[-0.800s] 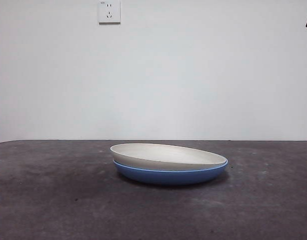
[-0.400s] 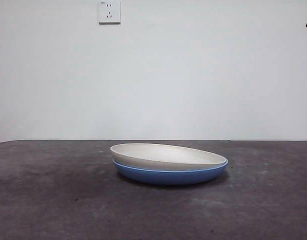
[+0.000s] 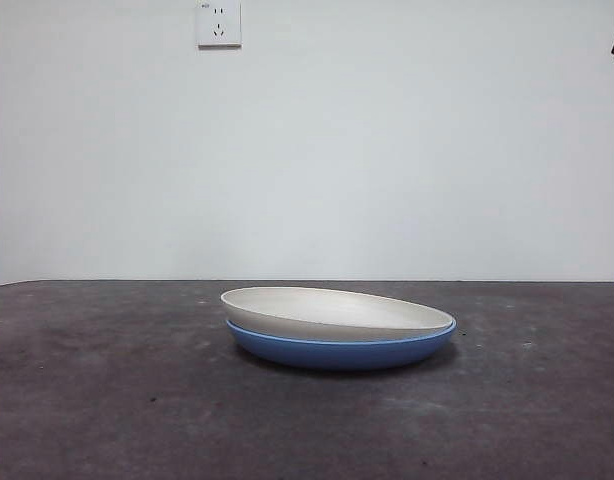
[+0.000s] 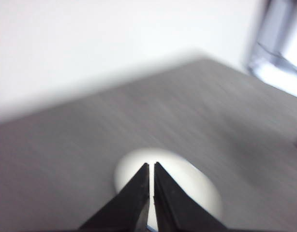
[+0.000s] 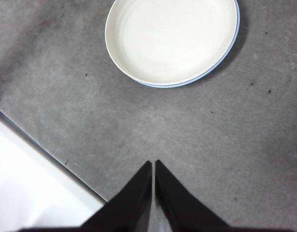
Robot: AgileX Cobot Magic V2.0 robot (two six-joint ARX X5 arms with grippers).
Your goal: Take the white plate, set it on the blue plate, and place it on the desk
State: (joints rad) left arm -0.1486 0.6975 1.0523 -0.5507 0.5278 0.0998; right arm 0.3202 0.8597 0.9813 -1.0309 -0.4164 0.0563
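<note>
Both arms raised, jaws seemingly closed.

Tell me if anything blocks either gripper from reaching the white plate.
Nothing visible does. The white plate sits tilted in the blue plate, with nothing on top. Only bare desk lies between it and the right gripper; the left gripper, jaws shut, has it in blurred view.
</note>
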